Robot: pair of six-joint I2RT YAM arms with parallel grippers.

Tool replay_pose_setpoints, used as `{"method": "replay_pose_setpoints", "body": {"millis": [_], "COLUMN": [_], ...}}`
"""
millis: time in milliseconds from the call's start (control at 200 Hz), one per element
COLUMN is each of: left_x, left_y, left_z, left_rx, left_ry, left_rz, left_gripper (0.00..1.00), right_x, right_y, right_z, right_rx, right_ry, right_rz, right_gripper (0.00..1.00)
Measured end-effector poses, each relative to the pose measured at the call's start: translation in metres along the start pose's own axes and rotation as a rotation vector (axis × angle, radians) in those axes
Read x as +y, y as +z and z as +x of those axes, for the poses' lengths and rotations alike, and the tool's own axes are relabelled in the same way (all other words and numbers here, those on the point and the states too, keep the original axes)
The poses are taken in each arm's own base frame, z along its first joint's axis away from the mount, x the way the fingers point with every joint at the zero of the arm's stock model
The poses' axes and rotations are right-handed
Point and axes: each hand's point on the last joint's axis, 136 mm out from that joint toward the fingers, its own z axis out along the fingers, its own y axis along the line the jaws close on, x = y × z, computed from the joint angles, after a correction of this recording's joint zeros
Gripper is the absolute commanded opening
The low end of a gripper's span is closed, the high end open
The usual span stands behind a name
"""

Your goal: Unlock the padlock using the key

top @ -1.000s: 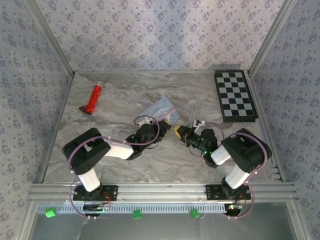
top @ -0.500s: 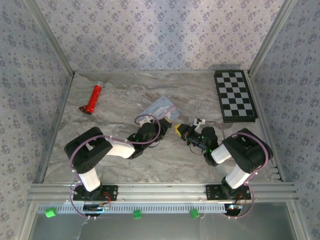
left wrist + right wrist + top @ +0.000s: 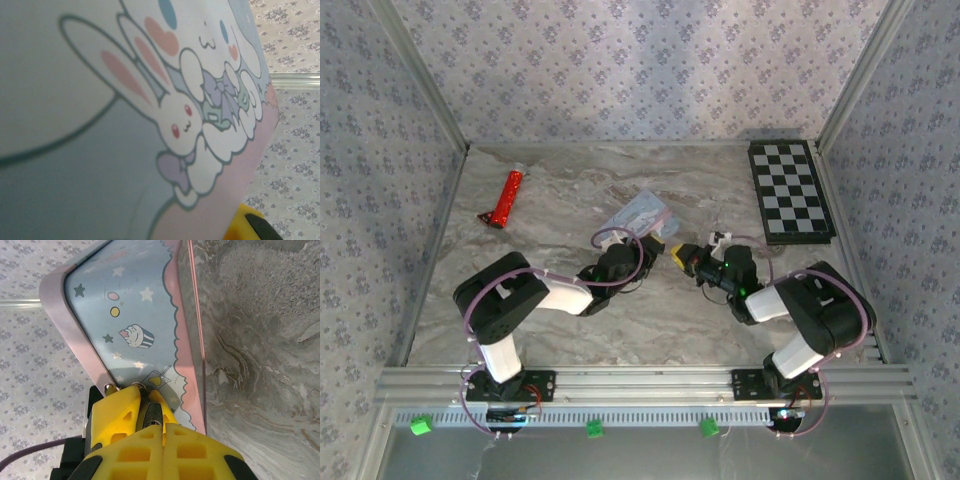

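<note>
1. Top view: both arms reach in to mid-table (image 3: 720, 330). The left gripper (image 3: 638, 252) and right gripper (image 3: 680, 257) meet just in front of the pastel cartoon tin (image 3: 645, 213).
2. Right gripper: the yellow fingers (image 3: 120, 410) are pressed together, tips right up against the left gripper's fingers.
3. A small dark piece (image 3: 151, 414) sits between the left gripper's fingers. I cannot tell whether it is the padlock or the key, but it is most likely gripped.
4. Left gripper: the wrist camera is hard up against the tin's bunny artwork. The jaws are nearly closed, most likely on the small dark piece.
5. Elsewhere: the red tube (image 3: 507, 197) lies far left and the checkerboard (image 3: 790, 190) far right, both well apart from the arms.
</note>
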Motion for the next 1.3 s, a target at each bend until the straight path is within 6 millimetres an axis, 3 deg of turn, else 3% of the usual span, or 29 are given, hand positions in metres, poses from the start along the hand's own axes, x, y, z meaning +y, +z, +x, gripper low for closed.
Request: {"method": "replay_pose_setpoints", "body": {"millis": [605,909,1299], "left_x": [0.003,0.012,-0.002], "left_y": [0.000,0.000,-0.003], "left_z": [-0.002,-0.006,0.001], "left_rx": [-0.012,-0.036,0.005], "left_ry": [0.003,0.010,0.001], "left_rz": [-0.016,-0.051,-0.014], "left_gripper": [0.00,0.00,0.00], "right_x": [-0.001,-0.006,0.005], "right_y": [0.007,0.013,0.004], "right_z": [0.000,0.013,0.006], "right_rx": [0.062,0.097,0.153], "right_ry": [-0.128,-0.202,-0.153], "right_rz": [0.038,0.078,0.014], "right_gripper": [0.00,0.00,0.00]}}
